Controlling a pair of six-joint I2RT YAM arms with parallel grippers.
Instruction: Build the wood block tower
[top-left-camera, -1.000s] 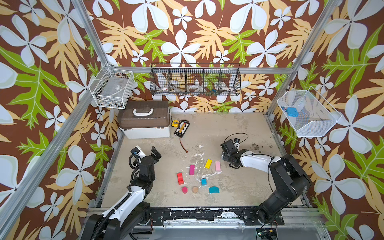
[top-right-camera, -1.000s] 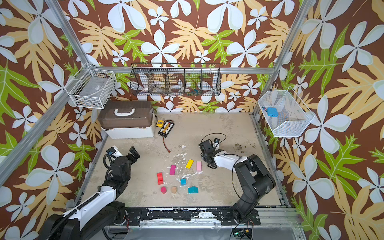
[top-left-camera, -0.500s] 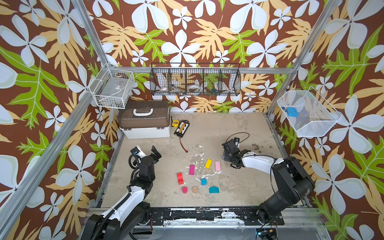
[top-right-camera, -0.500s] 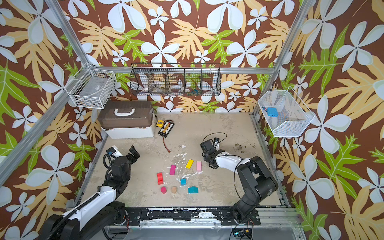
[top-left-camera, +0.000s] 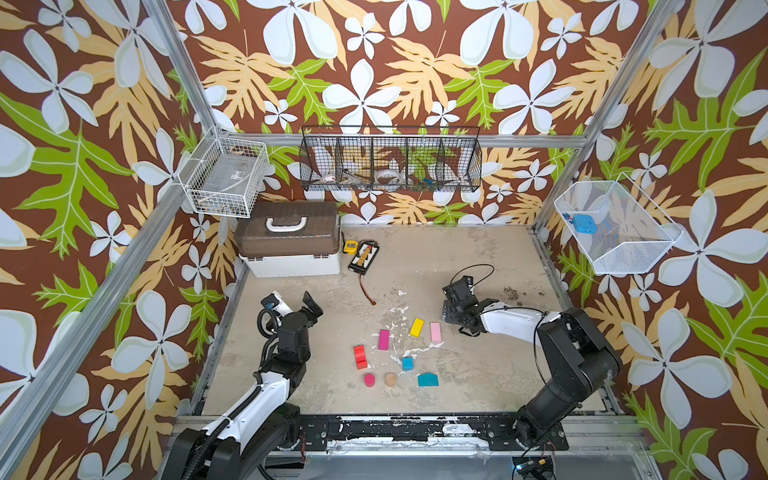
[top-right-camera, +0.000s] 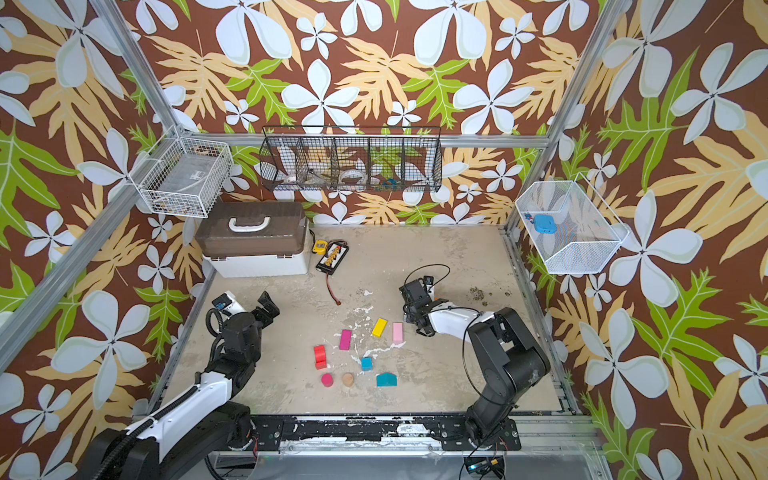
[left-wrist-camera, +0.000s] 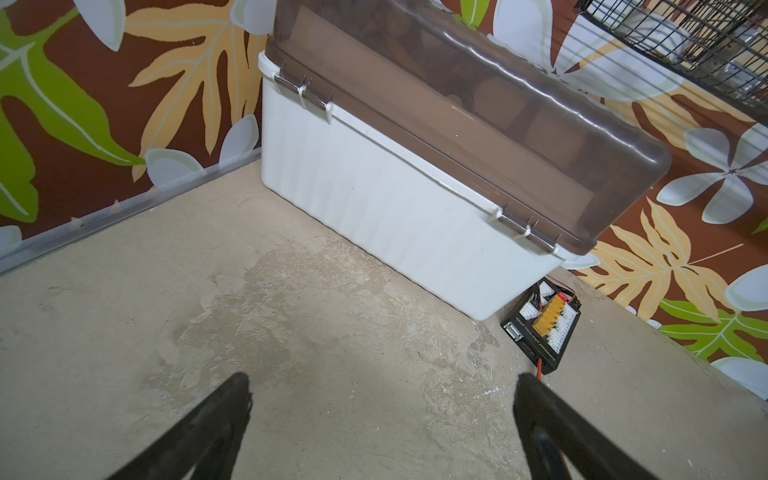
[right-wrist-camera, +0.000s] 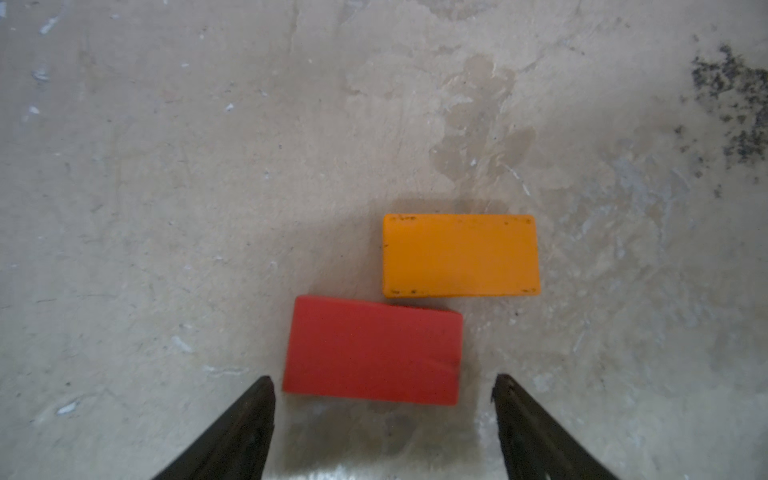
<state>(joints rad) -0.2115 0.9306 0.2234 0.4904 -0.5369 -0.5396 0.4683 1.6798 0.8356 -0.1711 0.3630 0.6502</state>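
The left pincer (left-wrist-camera: 382, 384) hangs wide open and empty over bare desk (left-wrist-camera: 208, 311). No block lies near it, so it looks to be waiting, and it is best kept out of the way. The right pincer (right-wrist-camera: 382, 381) is also spread and grips nothing. It points down at the desk with a red brick (right-wrist-camera: 372, 351) lying flat between its fingertips.

The step in hand seems to be picking up that brick to start the tower, of which nothing stands yet. To do it well, the pincer should come straight down, centred on the brick's length. Then it should close evenly and lift without dragging.

An orange brick (right-wrist-camera: 460, 254) lies just beyond the red one, ahead of the fingertips. The two are edge to edge or nearly so, and I cannot tell whether they touch. A skewed descent could knock the orange brick.

Ahead of the left pincer stand a white storage box (left-wrist-camera: 374, 199) and a black connector board (left-wrist-camera: 540, 328), both well clear of the work. Between the two pincers lie loose blocks:
- a red piece (top-left-camera: 360, 356)
- a magenta brick (top-left-camera: 384, 339)
- a magenta cylinder (top-left-camera: 369, 380)
- a tan cylinder (top-left-camera: 390, 379)
- a blue cube (top-left-camera: 407, 363)
- a teal house-shaped piece (top-left-camera: 428, 379)
- a yellow brick (top-left-camera: 417, 327)
- a pink brick (top-left-camera: 435, 332)

The pink brick is the closest to the right pincer, just to its left, and a sideways swing could catch it.
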